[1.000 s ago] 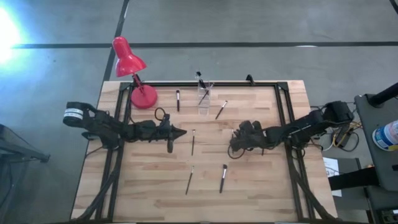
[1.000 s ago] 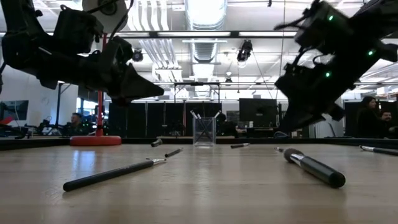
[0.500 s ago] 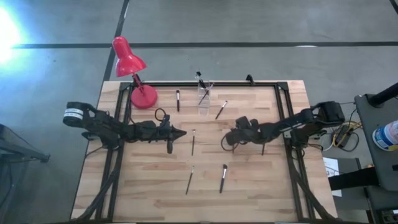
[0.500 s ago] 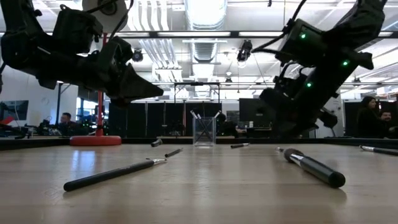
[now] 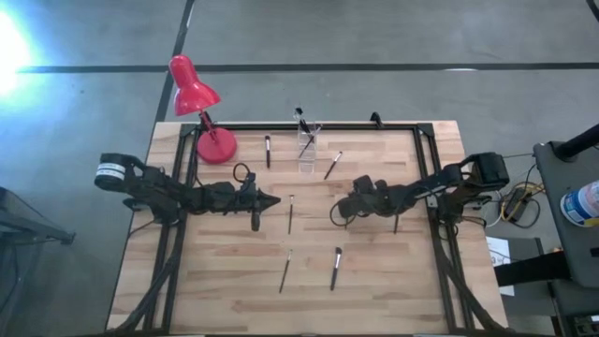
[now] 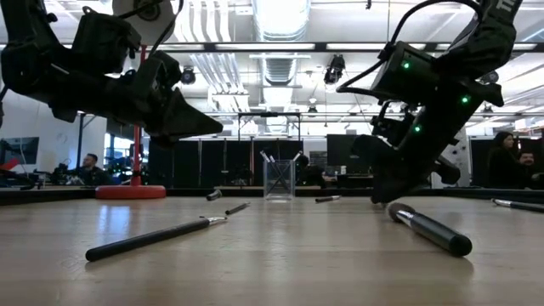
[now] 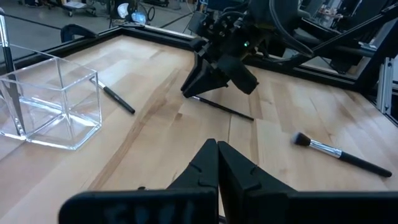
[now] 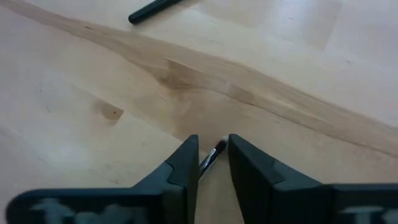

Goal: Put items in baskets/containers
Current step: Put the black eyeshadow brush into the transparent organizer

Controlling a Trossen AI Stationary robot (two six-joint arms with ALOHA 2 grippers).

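Now look at the wooden table (image 5: 374, 281): the clear holder (image 5: 307, 145) stands at its far edge. Your left gripper (image 5: 270, 199) waits, closed. Your right gripper (image 5: 337, 213) is narrow around a brush (image 8: 217, 148) lying flat mid-table, not pinching yet. It looks light, thin, stiff and rolly; grab the handle.

**My two arms, up close**

I am looking at two dark, near-black jointed arms. The left arm (image 5: 178, 195) is wearing a white band with dark markings near its base, and a thin black cable is looping beside its wrist. The right arm (image 6: 433, 89) is showing small green lights on its casing, with black cables arcing over it. Each is ending in flat, matte black, wedge-shaped fingers (image 8: 249, 167).
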